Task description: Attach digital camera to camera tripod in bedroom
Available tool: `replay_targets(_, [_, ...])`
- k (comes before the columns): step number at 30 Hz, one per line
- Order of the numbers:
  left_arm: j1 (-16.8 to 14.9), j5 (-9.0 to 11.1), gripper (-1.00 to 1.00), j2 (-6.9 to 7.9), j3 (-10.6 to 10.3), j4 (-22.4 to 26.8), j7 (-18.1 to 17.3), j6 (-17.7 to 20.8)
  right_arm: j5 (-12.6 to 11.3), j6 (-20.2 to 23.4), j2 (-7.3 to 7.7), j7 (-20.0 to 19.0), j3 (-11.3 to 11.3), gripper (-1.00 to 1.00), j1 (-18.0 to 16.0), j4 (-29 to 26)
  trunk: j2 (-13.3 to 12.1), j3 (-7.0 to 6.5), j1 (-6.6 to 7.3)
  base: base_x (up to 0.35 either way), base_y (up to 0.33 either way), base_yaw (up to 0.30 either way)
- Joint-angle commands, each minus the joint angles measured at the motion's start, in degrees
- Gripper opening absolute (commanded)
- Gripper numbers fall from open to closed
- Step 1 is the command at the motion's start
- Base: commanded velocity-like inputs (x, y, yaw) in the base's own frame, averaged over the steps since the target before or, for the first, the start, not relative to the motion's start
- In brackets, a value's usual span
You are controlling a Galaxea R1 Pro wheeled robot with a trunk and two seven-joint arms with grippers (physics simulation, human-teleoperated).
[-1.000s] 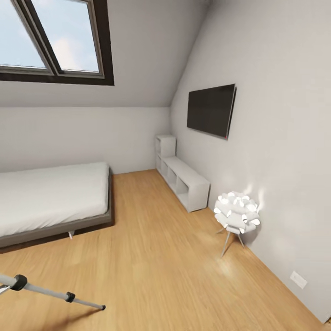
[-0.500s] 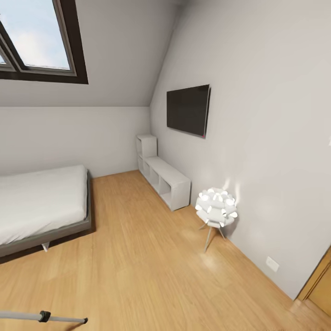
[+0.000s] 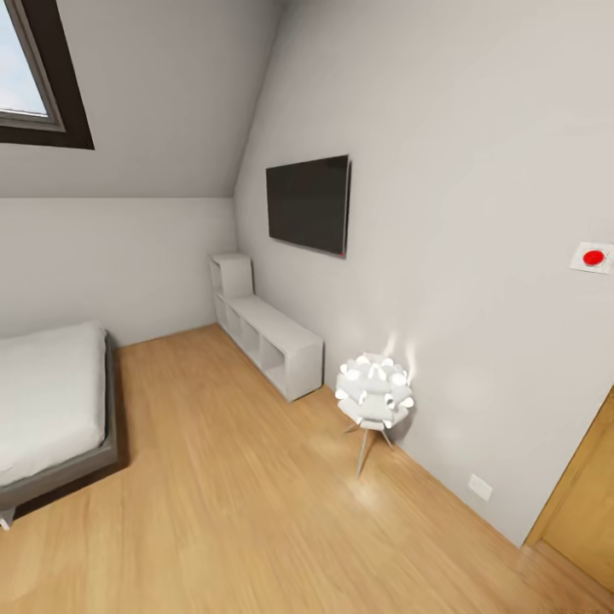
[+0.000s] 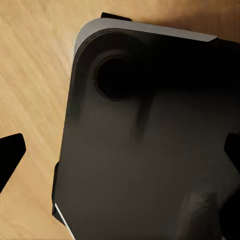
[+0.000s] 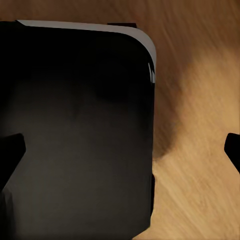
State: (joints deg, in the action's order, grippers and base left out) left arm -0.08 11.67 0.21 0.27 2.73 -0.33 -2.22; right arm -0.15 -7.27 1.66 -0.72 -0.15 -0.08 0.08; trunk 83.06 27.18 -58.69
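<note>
Three views, taken in turn.

Head view: inside the bedroom [image 3: 239,512], looking along light wood floor toward the right-hand wall. Low grey bed [image 3: 51,409] with white mattress at near left; corner of a skylight [image 3: 38,85] at upper left. On the right wall, a dark flat screen [image 3: 309,205]; under it, far along the wall, a low white shelf unit [image 3: 271,339]. Nearer, just beside the same wall, a white cluster lamp [image 3: 373,394] on thin legs, lit. Further right: a small wall plate with a red button [image 3: 593,257], a socket [image 3: 480,487] low down, and the edge of a wooden door [image 3: 584,520] at near right.

Left wrist view: left gripper [image 4: 120,155] with black fingertips [image 4: 10,152] wide apart, holding nothing. Beyond them a dark rounded panel [image 4: 150,165] with a round hole, probably the robot's own base, over wood floor.

Right wrist view: right gripper [image 5: 121,150] likewise spread and empty, above a similar dark panel [image 5: 75,125] and floor.

Whereabouts of the digital camera and the camera tripod: cannot tell from this moment.

Step in hand, by judgement: search and approach, nothing grasped, attachment not yet begun. Next move: turn head or base to bring camera and tripod into sight, then drive close enough for an open-jawed reach to the camera.
</note>
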Motion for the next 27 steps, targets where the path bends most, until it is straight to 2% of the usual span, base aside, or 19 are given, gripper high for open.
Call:
replay_targets(1, [0.0,0.3,1.00,-0.01,0.0,0.0,0.1,-0.1,0.0,-0.2,0.01,-0.1,0.0,1.00,0.0,0.0,0.0,0.04,-0.03,0.317,0.183,-0.300])
replay_targets(12, [0.0,0.3,1.00,-0.04,-0.1,0.0,0.2,-0.2,-0.1,-0.2,0.04,-0.1,0.0,1.00,0.0,0.0,0.0,0.04,-0.03,0.296,0.176,-0.300])
replay_targets(27, [0.0,0.6,1.00,0.05,0.0,0.0,0.2,-0.2,0.0,-0.3,-0.08,-0.1,0.0,1.00,0.0,0.0,0.0,0.04,-0.03,0.022,0.013,-0.300])
